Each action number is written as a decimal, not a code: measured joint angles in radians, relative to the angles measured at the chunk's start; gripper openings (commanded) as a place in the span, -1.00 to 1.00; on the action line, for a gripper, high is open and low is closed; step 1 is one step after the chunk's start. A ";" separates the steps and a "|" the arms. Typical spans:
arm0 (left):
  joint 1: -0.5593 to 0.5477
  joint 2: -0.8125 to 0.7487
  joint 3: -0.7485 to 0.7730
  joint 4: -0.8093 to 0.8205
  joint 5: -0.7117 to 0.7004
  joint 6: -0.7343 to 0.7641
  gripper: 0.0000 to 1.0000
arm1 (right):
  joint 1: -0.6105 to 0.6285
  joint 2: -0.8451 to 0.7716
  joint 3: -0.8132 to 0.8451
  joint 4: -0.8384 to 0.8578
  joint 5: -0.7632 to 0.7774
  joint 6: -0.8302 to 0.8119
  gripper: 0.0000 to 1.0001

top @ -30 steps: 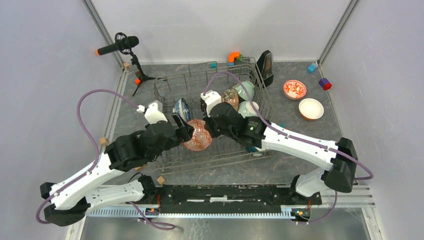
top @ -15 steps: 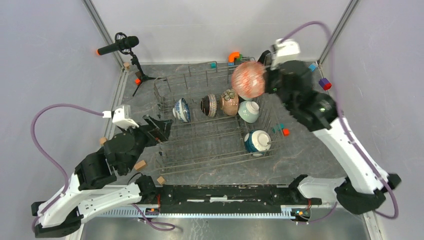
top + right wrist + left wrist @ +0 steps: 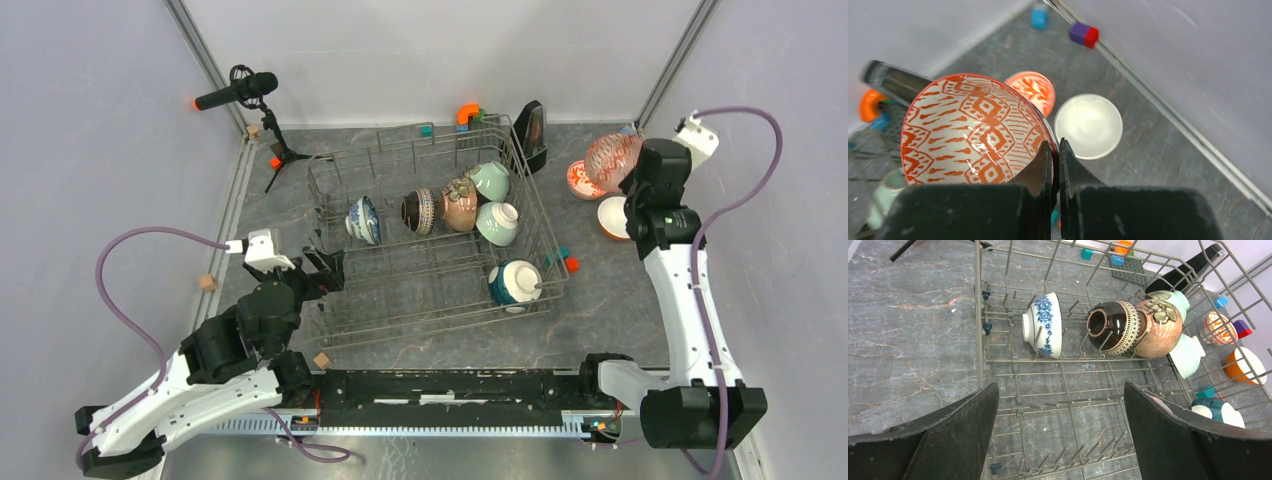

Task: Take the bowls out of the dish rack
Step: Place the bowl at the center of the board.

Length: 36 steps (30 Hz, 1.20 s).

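Bowl (image 3: 973, 130) (red-lattice) between right fingers (image 3: 1039, 170)

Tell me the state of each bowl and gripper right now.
Left gripper: open, empty.
Right gripper: shut on red-lattice bowl.
Red-lattice bowl: held aloft, tilted.
Red-floral bowl: upright on table.
White bowl: upright on table.
Blue-white bowl: racked on edge.
Striped bowl: racked on side.
Tan bowl: racked on side.
Mint bowls: racked, tilted.
Teal bowl: racked, base showing.
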 measured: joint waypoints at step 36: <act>0.000 0.049 -0.008 -0.002 0.088 0.003 0.99 | -0.367 -0.102 -0.887 0.403 -0.125 0.375 -1.00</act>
